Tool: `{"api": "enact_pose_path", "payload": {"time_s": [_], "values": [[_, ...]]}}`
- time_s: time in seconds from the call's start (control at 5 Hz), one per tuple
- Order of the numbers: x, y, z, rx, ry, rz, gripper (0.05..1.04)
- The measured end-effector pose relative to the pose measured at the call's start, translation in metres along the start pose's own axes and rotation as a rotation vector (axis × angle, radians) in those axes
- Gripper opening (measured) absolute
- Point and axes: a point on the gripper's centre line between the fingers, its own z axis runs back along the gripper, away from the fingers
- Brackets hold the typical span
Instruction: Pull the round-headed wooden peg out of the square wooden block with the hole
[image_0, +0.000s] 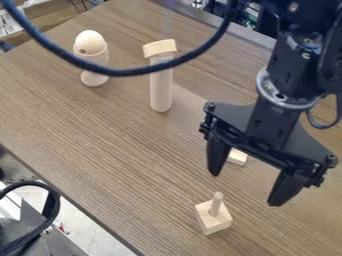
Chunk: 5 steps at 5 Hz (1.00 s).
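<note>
1. Your black gripper (245, 190) hangs over the table, its two tapered fingers spread apart, nothing between them.
2. Nearest you are a smooth pale-wood block with an upright round peg (213, 218) and a partly hidden wooden piece (238, 157).
3. Farther off, toward the upper left, stand a slender cylinder with an angular cap (161, 82) and a rounded, egg-like form on a pale cup (95, 79).
4. Beneath: streaky brown woodgrain tabletop (100, 130).

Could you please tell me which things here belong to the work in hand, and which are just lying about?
Probably in the work, being nearest the open gripper:
- pegged block, peg up
- wooden piece, partly hidden behind a finger

Seemingly just lying about, farther off:
- cup holding an egg-like piece
- column with a cap
</note>
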Motion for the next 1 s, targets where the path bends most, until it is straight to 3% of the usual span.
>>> {"api": "enact_pose_path", "payload": {"time_s": [0.4, 0.6, 1.0], "values": [[0.002, 0.008, -0.006, 0.005, 0.032, 0.007, 0.997], [0.014, 0.019, -0.011, 0.022, 0.057, 0.034, 0.997], [0.041, 0.041, -0.012, -0.017, 0.038, 0.073, 0.997]]}}
